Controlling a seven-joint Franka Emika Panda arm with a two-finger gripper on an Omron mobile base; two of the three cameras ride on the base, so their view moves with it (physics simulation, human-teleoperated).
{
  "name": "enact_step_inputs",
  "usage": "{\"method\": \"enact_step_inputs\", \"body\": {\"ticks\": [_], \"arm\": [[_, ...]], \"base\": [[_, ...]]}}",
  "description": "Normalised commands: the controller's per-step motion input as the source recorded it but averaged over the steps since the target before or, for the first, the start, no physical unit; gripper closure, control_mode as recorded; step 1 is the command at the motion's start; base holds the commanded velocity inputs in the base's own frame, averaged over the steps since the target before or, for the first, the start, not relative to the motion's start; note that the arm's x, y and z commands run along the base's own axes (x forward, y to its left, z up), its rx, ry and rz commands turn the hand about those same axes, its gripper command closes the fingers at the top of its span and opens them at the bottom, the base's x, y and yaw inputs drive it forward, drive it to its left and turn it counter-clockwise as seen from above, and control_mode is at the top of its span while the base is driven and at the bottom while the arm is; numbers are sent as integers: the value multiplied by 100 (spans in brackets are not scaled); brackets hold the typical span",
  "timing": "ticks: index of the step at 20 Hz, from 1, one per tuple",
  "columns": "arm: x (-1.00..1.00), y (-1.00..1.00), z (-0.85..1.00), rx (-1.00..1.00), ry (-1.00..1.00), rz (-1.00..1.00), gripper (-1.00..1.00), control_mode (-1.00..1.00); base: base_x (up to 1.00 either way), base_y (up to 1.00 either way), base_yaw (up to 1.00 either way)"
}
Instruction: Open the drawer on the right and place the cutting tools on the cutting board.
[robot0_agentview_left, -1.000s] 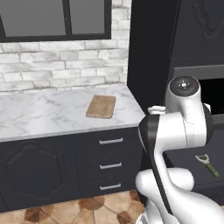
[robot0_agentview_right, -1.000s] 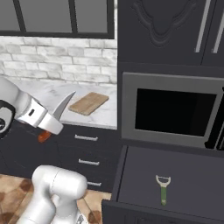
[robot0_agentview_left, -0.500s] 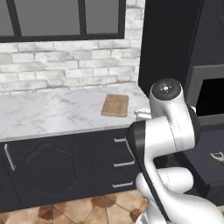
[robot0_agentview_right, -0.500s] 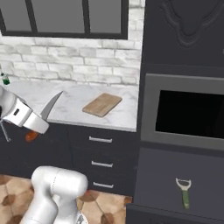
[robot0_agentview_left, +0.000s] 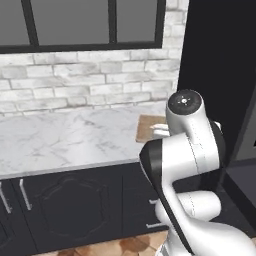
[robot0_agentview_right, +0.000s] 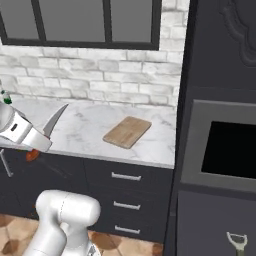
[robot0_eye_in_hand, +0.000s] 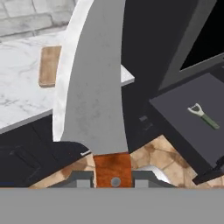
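Observation:
My gripper (robot0_agentview_right: 29, 144) is shut on the knife's reddish-brown handle (robot0_eye_in_hand: 112, 168), low at the left in front of the counter. The silver blade (robot0_eye_in_hand: 94, 78) points up and away from the hand; the blade (robot0_agentview_right: 55, 120) also rises over the counter edge. The light-brown cutting board (robot0_agentview_right: 127, 131) lies on the marble counter near its right end, apart from the knife; the board (robot0_agentview_left: 148, 127) is half hidden behind my arm, and the board (robot0_eye_in_hand: 49, 65) lies beyond the blade. The dark drawer (robot0_eye_in_hand: 183, 109) stands open with the green-handled peeler (robot0_eye_in_hand: 203, 116) inside; the peeler (robot0_agentview_right: 236, 242) lies at the lower right.
Three narrow drawers with silver bar handles (robot0_agentview_right: 126, 176) sit under the board. A tall dark cabinet with a black oven opening (robot0_agentview_right: 230, 150) stands right of the counter. A brick wall and window back the marble counter (robot0_agentview_left: 65, 140). The floor is brown tile.
The whole picture has shifted: the base has driven left, so the counter and board slide right in both base views. The knife stays in the shut gripper.

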Motion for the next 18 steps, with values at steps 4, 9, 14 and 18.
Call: {"method": "enact_step_inputs", "body": {"ticks": [4,9,14,18], "arm": [[0,0,0,0,0,0,100,100],[0,0,0,0,0,0,100,100],[29,-5,0,3,4,-1,100,-100],[69,-19,-7,16,15,-4,100,-100]], "base": [[96,0,0],[86,3,0],[47,-2,0],[0,0,0]]}}
